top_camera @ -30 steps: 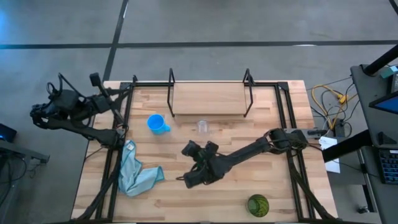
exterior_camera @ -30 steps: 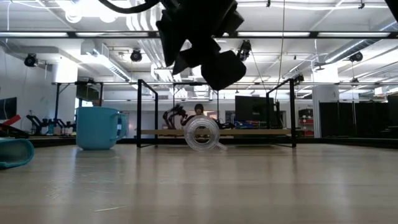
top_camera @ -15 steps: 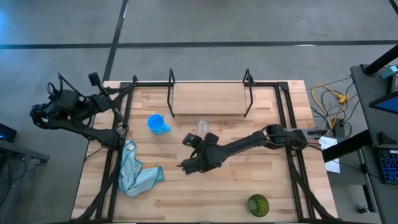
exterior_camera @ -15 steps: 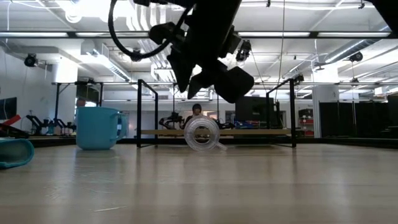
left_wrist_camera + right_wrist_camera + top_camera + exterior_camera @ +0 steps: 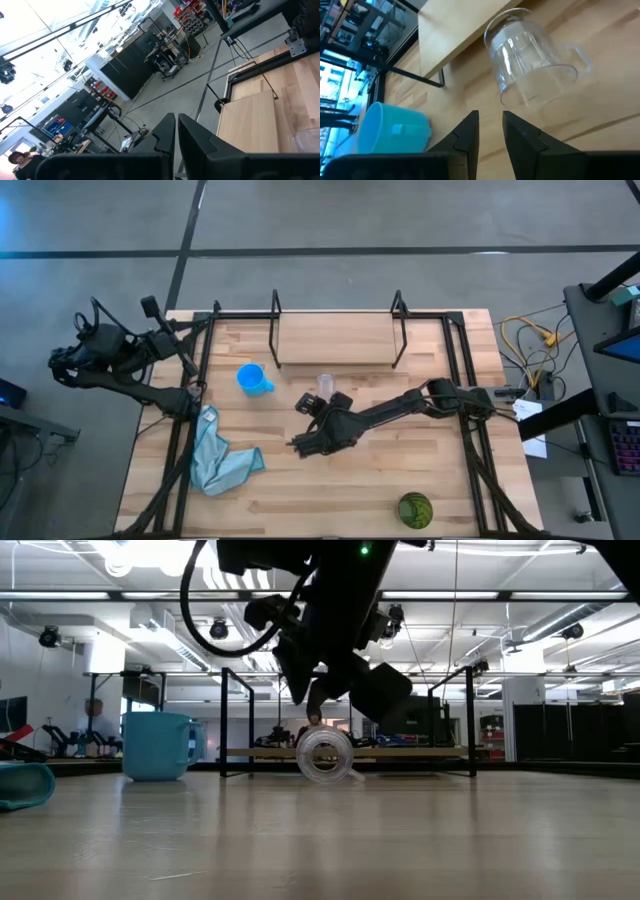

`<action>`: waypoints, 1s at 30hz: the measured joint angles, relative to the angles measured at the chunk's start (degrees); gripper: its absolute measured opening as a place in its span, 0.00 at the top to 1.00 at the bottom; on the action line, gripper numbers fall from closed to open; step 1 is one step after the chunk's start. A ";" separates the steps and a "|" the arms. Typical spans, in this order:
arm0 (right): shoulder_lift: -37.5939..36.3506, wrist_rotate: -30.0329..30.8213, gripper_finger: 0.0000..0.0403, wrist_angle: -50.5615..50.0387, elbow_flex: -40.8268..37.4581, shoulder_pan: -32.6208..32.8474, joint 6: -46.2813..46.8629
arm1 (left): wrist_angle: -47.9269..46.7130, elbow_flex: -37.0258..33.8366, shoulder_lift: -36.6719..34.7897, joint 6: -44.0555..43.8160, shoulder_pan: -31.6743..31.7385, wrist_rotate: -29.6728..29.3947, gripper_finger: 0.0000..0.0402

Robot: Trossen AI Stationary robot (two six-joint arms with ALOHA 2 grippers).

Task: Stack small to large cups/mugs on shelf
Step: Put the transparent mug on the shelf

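Note:
The small clear cup (image 5: 325, 384) lies on its side on the table in front of the shelf (image 5: 338, 338); the low view shows it end-on (image 5: 325, 754). My right gripper (image 5: 491, 131) hovers just near of and above the clear cup (image 5: 530, 75), fingers a narrow gap apart and touching nothing. The blue mug (image 5: 252, 378) stands upright to the left of the clear cup. The dark green cup (image 5: 415, 509) stands at the table's near edge. My left gripper (image 5: 176, 131) is shut and held high over the table's far left corner.
A light blue cloth (image 5: 218, 459) lies crumpled near the table's left side. Black rail frames (image 5: 462, 370) run along both table sides. The shelf's wire end frames (image 5: 400, 330) rise at its ends. People show in the room behind (image 5: 95, 712).
My right gripper has moved from the table's middle toward the far edge and down, closing on the clear cup, and now hangs just above it. The cups and the cloth have stayed where they were.

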 joint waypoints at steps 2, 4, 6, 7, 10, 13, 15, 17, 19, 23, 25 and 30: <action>0.30 -0.03 0.80 0.58 -0.15 -0.04 0.00 | 0.00 0.00 -0.02 0.01 0.00 0.02 0.98; 0.57 -0.01 0.80 0.52 -0.17 -0.16 0.00 | 0.00 0.00 -0.07 0.02 0.00 0.02 0.98; 0.97 -0.03 0.80 0.56 -0.19 -0.38 0.00 | 0.01 0.00 -0.13 0.02 0.00 0.02 0.98; 1.25 -0.01 0.80 0.58 -0.17 -0.41 0.00 | 0.00 0.00 -0.15 0.02 0.00 0.01 0.98; 2.26 -0.12 0.80 0.63 -0.19 -0.68 0.00 | 0.00 0.00 -0.26 0.02 0.00 0.02 0.98; 3.09 -0.12 0.80 0.79 -0.21 -0.98 0.00 | 0.00 0.00 -0.39 0.04 0.00 0.02 0.98; 3.45 -0.12 0.80 0.91 -0.19 -1.19 0.00 | 0.00 0.00 -0.41 0.07 -0.02 0.02 0.98; 3.68 -0.08 0.80 1.00 -0.19 -1.43 -0.02 | 0.00 -0.02 -0.44 0.07 -0.01 0.02 0.98; 3.85 0.31 0.80 1.17 -0.19 -1.53 -0.04 | -0.02 -0.02 -0.46 0.07 0.00 0.02 0.98; 3.94 0.54 0.80 1.33 -0.19 -1.71 -0.19 | -0.02 -0.02 -0.50 0.09 -0.02 0.04 0.98; 3.94 0.56 0.80 1.33 -0.19 -1.78 -0.50 | -0.02 -0.02 -0.50 0.11 -0.01 0.03 0.98; 3.94 0.56 0.80 0.62 -0.19 -2.26 -0.69 | -0.02 -0.02 -0.50 0.13 0.00 0.04 0.98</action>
